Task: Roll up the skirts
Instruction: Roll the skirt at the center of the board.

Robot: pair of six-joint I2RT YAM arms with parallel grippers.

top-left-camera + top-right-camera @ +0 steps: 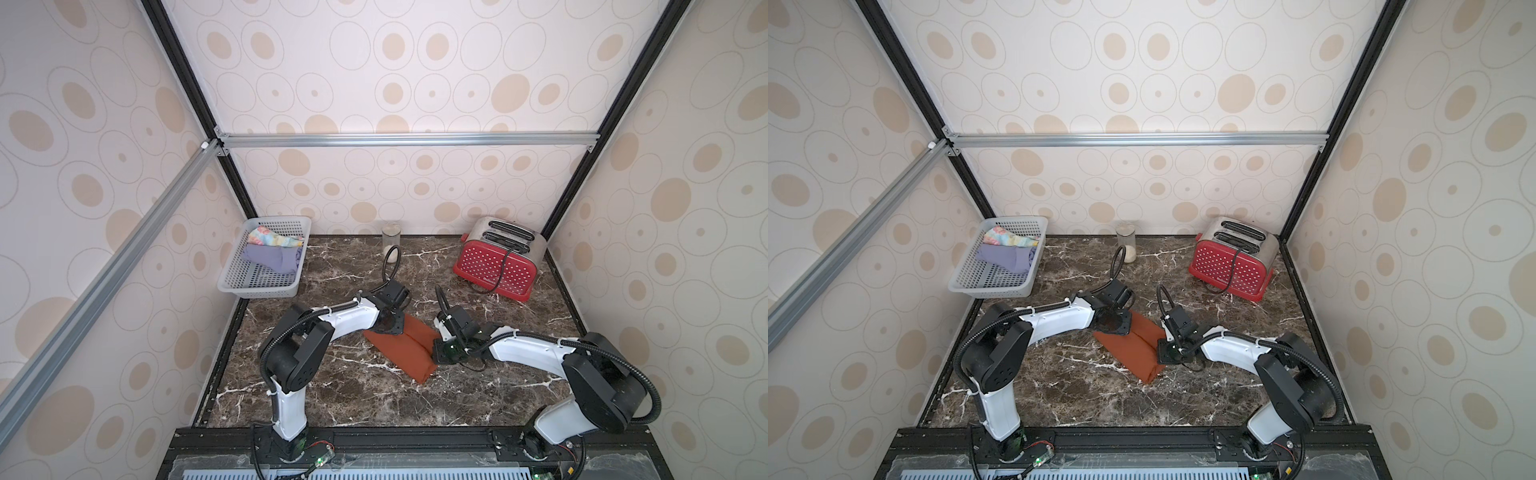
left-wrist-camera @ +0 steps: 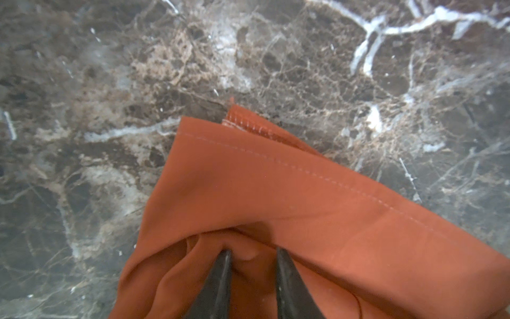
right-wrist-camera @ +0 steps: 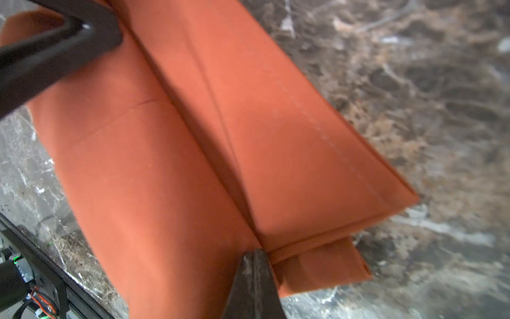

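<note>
The rust-orange skirt (image 1: 411,357) (image 1: 1140,349) lies folded in a long strip at mid-table. My left gripper (image 1: 390,326) (image 2: 252,255) is at its far left end, part open over a bunched fold of the orange cloth (image 2: 276,193). My right gripper (image 1: 436,353) (image 3: 254,252) is at the skirt's right side with its jaws together, nipping the cloth (image 3: 165,165) where a crease runs into the tips. The left gripper's black body (image 3: 55,36) also shows in the right wrist view. The lavender skirt (image 1: 274,257) and the floral skirt (image 1: 272,239) lie in the basket.
A grey plastic basket (image 1: 262,286) stands at the back left by the wall. A red toaster (image 1: 496,262) with its black cord sits at the back right. A small glass jar (image 1: 391,237) stands at the back centre. Patterned walls enclose the marble table (image 1: 374,399).
</note>
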